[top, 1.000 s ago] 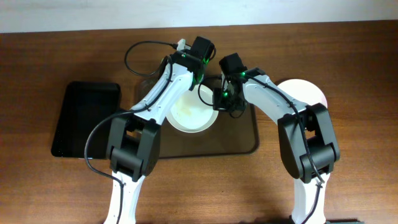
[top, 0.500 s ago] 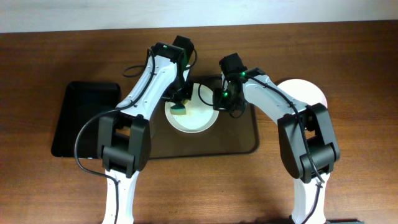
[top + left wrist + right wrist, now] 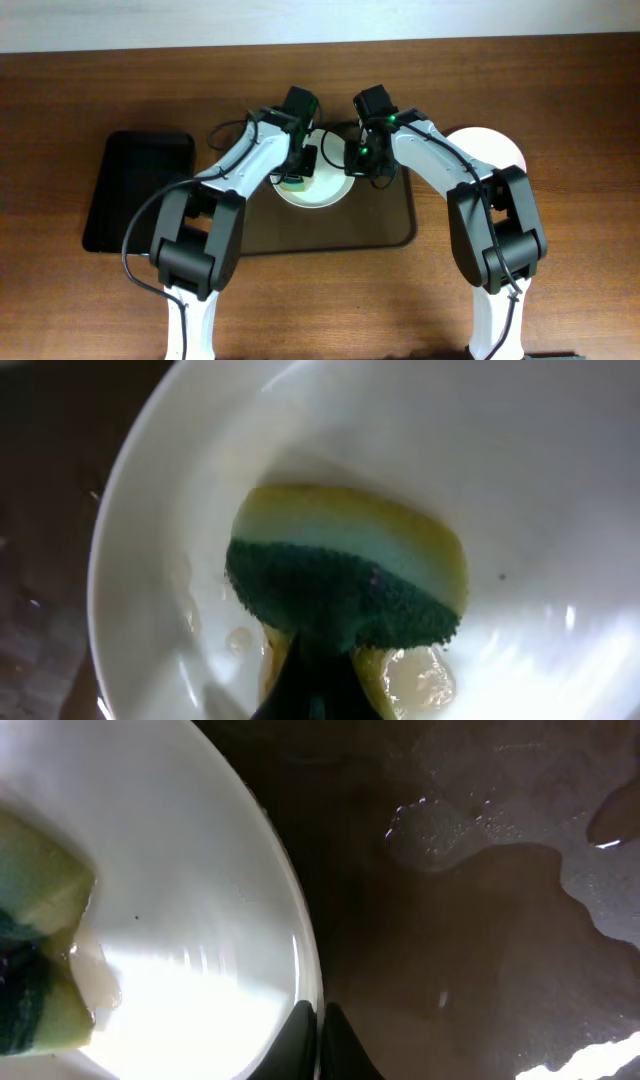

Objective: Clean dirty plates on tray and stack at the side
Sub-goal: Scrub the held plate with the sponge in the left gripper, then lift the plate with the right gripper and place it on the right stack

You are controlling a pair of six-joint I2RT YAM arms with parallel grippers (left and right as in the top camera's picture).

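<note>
Closed tight, the left gripper [image 3: 300, 168] holds a yellow sponge with a dark green scouring face [image 3: 345, 575] and presses it into the left half of a round white shallow plate [image 3: 330, 188]. That plate sits at the far middle of the large brown rectangular tray [image 3: 385, 218]. The right gripper [image 3: 352, 160] is narrowed onto the plate's right rim, pinching it, as the right wrist view shows at the bottom edge [image 3: 312, 1032]. Cloudy liquid lies around the sponge, and water pools on the tray just right of the plate.

The scrubbing step looks to be in hand, with one arm wiping and the other steadying. A second white plate [image 3: 495, 148] lies on the brown wooden worktop [image 3: 80, 80] just right of the tray; whether more lie under it cannot be told. A smaller black tray [image 3: 135, 190] sits well to the left.

Next the sponge probably needs to sweep the rest of the plate while the rim hold stays firm, since the wet tray may let the plate slide. Then the plate should be lifted right onto the side stack.
</note>
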